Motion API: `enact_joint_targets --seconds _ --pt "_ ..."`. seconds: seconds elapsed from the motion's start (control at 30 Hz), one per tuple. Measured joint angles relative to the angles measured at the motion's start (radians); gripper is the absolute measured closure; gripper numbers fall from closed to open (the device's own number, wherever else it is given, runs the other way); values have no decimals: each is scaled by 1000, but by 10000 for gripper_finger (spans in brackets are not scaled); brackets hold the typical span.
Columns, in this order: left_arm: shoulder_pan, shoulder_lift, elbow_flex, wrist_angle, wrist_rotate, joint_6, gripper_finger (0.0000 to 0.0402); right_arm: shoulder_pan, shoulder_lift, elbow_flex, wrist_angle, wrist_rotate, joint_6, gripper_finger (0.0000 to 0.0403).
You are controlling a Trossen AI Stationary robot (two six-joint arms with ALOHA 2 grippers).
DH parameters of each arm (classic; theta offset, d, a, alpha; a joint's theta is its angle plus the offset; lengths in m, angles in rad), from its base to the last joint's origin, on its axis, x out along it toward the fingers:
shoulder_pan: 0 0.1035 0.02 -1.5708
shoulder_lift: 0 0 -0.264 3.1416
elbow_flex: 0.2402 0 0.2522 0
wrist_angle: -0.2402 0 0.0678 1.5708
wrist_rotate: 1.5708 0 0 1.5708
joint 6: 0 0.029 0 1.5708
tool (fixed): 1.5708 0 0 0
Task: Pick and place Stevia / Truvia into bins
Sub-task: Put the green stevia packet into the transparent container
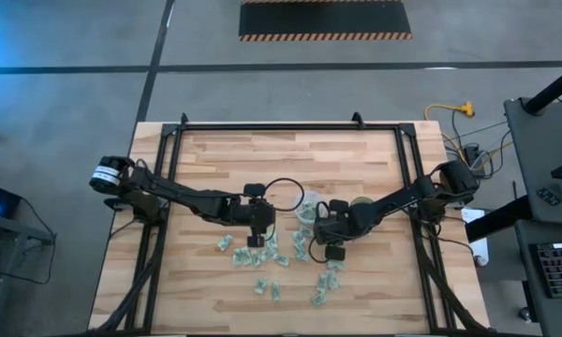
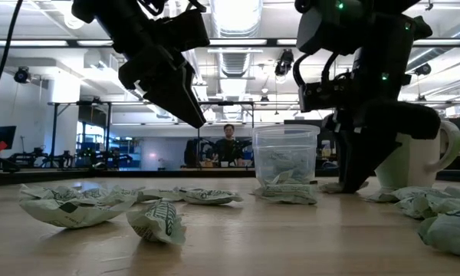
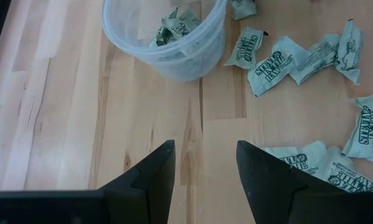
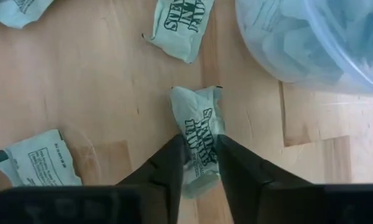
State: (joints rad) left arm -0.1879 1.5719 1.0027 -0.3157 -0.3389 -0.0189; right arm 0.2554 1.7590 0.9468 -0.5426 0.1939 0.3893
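The pale wooden-plank counter (image 1: 290,159) filled the middle of the high view, and most of the job was still spread across its lower half. From the left of that frame the left arm reached in, its tool (image 1: 257,236) hanging just left of centre; from the right the right arm reached in, its tool (image 1: 335,250) low beside the cups.

The clear translucent plastic cup (image 1: 306,210) stood near the centre of the high view, with the green cup (image 1: 361,202) just to its right. In the left wrist view the clear cup (image 3: 168,37), at the upper middle, already held a few packets, so a small part of the work looked done. What lay in the green cup could not be made out.

The pale green and white paper sachets (image 1: 272,267) lay scattered in the lower centre of the high view, many of them loose, so I judged the task to be early to midway.

The left tool (image 3: 202,171) stood spread and empty over bare wood. The right tool (image 4: 198,163), at the bottom centre of its wrist view, was closing around one printed sachet (image 4: 198,127) lying on the wood; the pinch looked begun, and that sachet still had to go into a cup.
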Motion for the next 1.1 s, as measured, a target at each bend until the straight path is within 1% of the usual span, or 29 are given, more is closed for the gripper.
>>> enact_joint_targets --seconds 0.23,0.43,0.6,0.73,0.83,0.9,1.03,1.1 --pt "0 0 0 0 -3 0 246 -2 -14 24 -15 8 0 388" --pt "0 0 0 0 -2 0 246 7 -16 97 -133 3 3 394" --pt "0 0 -2 0 -3 0 246 33 -23 205 -284 -23 -3 394" --pt "0 0 -7 0 -3 0 246 55 -29 298 -387 -18 -51 394" --pt "0 0 -12 -1 -3 0 246 58 -31 355 -409 22 -100 394" --pt "1 0 -12 0 -3 0 246 52 -32 380 -409 82 -137 394" --pt "1 0 -12 0 -3 0 246 19 -29 396 -395 214 -202 394" --pt "1 0 -13 0 -3 0 246 -6 -28 393 -378 238 -216 394"
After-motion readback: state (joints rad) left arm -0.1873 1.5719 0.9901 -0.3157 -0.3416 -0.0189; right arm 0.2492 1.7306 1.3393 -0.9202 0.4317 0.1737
